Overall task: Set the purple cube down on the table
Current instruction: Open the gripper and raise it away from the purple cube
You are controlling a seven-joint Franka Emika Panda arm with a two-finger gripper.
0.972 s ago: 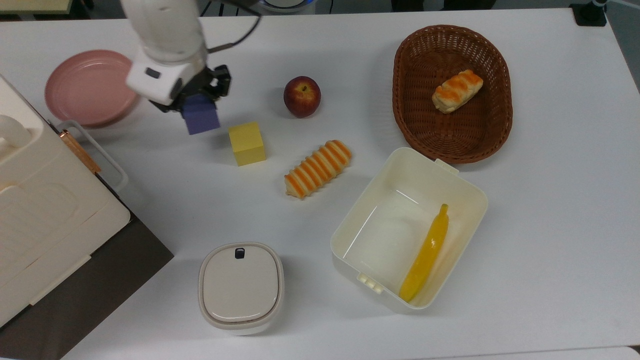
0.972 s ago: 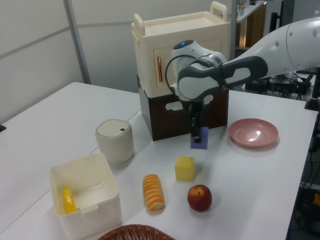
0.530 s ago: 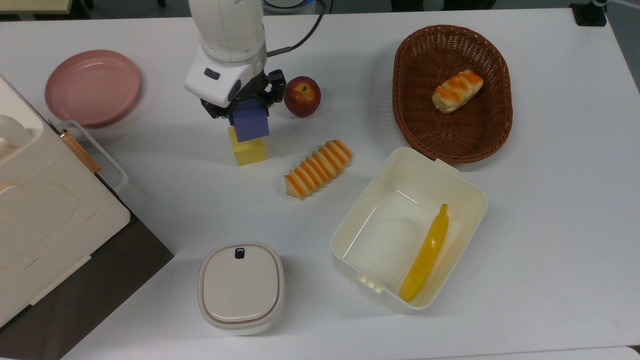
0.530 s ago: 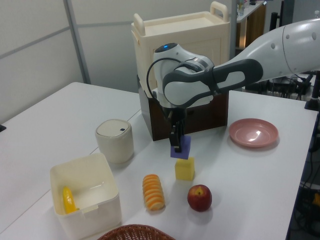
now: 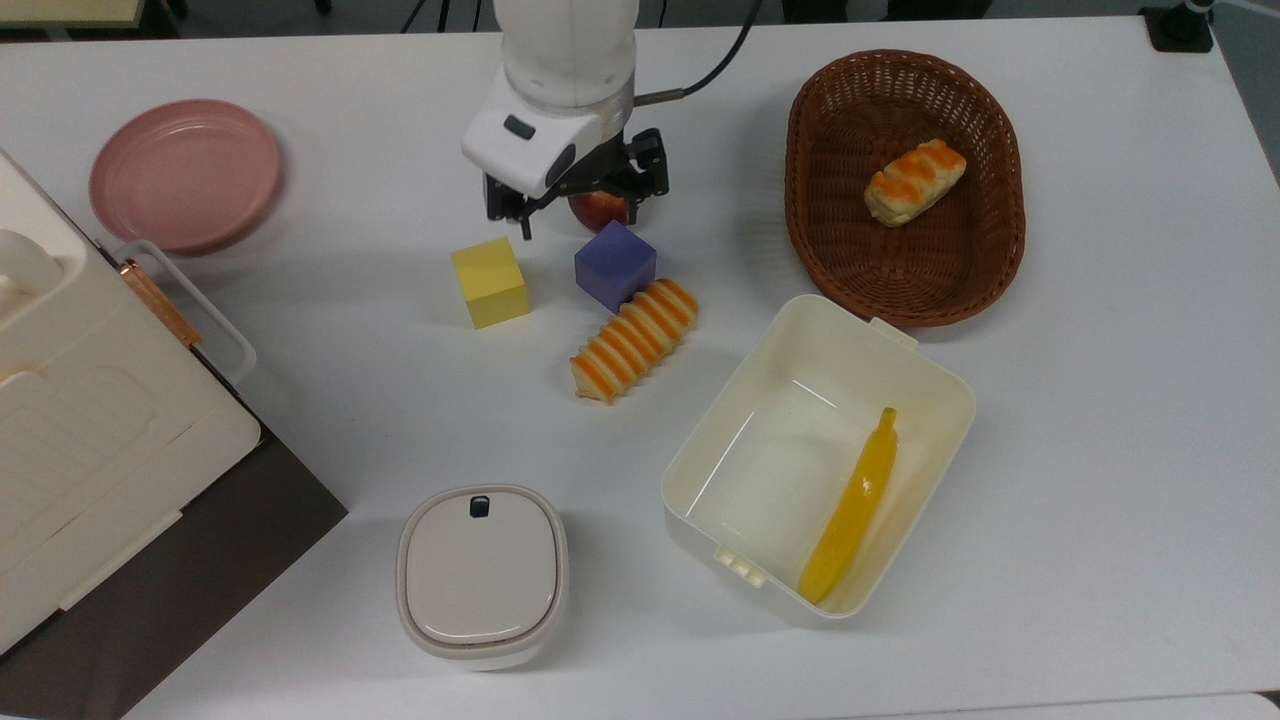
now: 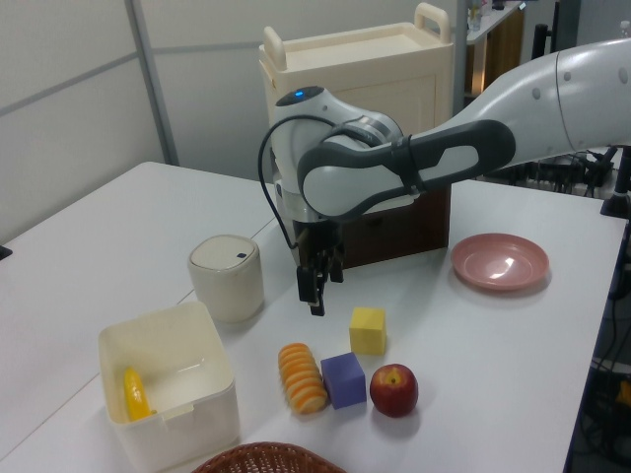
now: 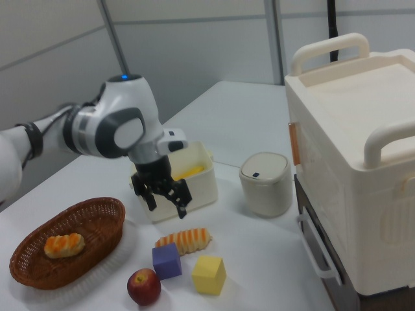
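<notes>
Resting now on the table (image 5: 1100, 400), purple cube (image 5: 615, 264) released, end effector (image 5: 578, 215) spread wide above.

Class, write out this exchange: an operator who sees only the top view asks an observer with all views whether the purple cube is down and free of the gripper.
Operator: Is it resting flat?
Observer: Yes. The left view shows the purple cube sitting flat on the table, between the striped bread and the apple.
Operator: Is anything gripping it?
Observer: No. The right view shows the gripper open and empty, raised well above the cube.
</notes>
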